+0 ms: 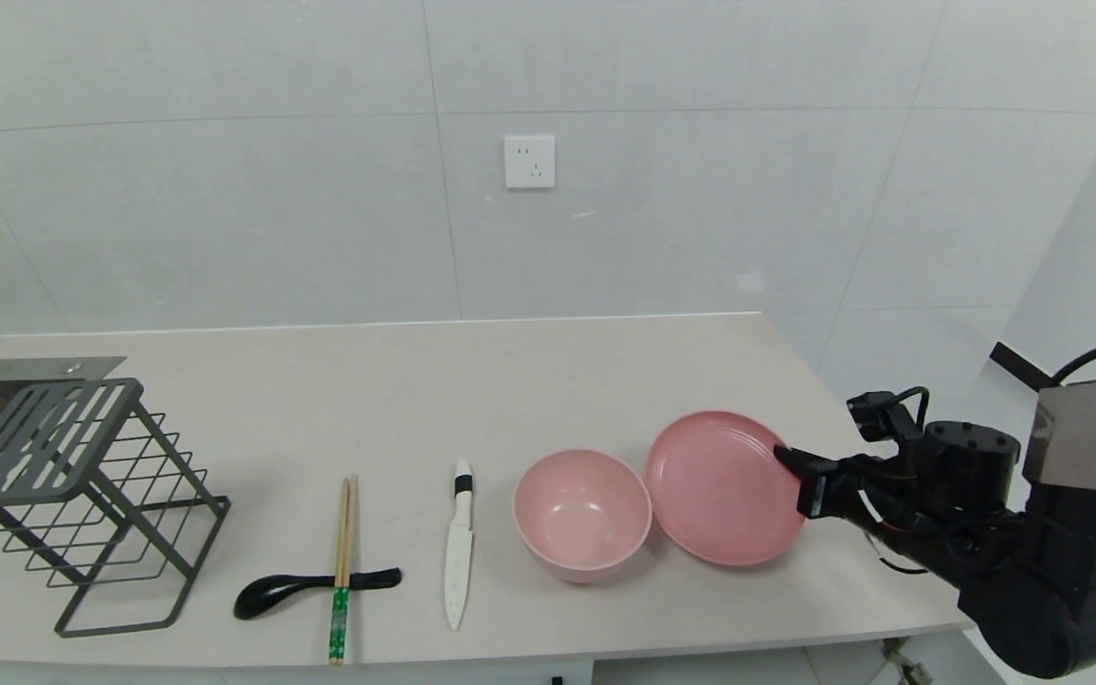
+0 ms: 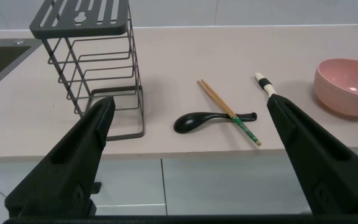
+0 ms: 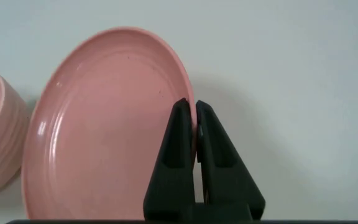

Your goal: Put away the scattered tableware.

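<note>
The left gripper [image 2: 190, 102] hung wide open off the beige counter's [image 1: 510, 381] front edge. Nearest that edge lay one pair of slim wooden chopsticks [image 1: 343, 569] with green ends, crossing one glossy black spoon [image 1: 267, 594], with one white knife [image 1: 459, 547] near them. Farther back stood one dark wire rack [image 1: 82, 495] at the left, one round pink bowl [image 1: 581, 514] and, just beside it, one ridged pink plate [image 1: 714, 485], its right rim pinched in the right gripper [image 3: 195, 109].

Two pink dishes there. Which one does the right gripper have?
The pink plate, the flat one farther right: the right gripper has its jaws shut on its rim. The deeper pink bowl sits untouched.
</note>
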Controlling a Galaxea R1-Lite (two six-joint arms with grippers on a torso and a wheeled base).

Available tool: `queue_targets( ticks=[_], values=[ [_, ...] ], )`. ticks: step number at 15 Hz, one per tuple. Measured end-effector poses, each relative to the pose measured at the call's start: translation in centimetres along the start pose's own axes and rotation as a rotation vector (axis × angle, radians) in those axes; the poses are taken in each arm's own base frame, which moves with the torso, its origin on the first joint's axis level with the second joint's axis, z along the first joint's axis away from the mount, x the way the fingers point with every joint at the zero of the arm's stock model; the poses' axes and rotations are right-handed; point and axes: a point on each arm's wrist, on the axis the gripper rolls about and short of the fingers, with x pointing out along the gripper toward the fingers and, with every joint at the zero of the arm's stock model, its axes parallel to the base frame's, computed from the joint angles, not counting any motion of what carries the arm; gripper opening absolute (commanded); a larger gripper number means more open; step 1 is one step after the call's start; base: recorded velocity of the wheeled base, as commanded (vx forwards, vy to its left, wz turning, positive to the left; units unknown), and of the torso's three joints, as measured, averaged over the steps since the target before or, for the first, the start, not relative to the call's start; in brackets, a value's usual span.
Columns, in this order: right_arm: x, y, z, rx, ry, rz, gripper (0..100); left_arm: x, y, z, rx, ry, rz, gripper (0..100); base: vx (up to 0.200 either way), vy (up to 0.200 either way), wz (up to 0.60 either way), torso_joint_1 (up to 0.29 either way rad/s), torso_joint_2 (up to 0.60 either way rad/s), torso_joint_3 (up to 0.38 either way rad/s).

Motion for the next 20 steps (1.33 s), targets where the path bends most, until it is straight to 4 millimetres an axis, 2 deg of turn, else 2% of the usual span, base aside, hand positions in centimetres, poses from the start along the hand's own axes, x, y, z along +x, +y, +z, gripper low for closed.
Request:
queue_targets(
  ticks=[4, 6, 11, 16, 20],
  values=[
    [-1.3, 0.6, 2.5, 0.059, -0.088, 0.013, 0, 0.0, 0.0, 0.0, -0.002, 0.000, 0.001, 100, 0.000, 0.000, 0.00, 0.000, 0.00, 0.000],
    [-2.7, 1.0, 4.0, 0.060, -0.144, 0.021, 0, 0.0, 0.0, 0.0, -0.002, 0.000, 0.001, 100, 0.000, 0.000, 0.00, 0.000, 0.00, 0.000],
    [-8.2, 2.5, 7.7, 0.039, -0.302, 0.047, 0, 0.0, 0.0, 0.0, -0.004, -0.001, 0.000, 100, 0.000, 0.000, 0.00, 0.000, 0.00, 0.000],
    [-12.7, 3.3, 9.4, 0.004, -0.416, 0.090, 0, 0.0, 0.0, 0.0, -0.004, -0.002, -0.005, 100, 0.000, 0.000, 0.00, 0.000, 0.00, 0.000],
    [-15.6, 3.8, 10.9, -0.046, -0.523, 0.144, 0, 0.0, 0.0, 0.0, -0.005, -0.002, -0.010, 100, 0.000, 0.000, 0.00, 0.000, 0.00, 0.000]
  ],
)
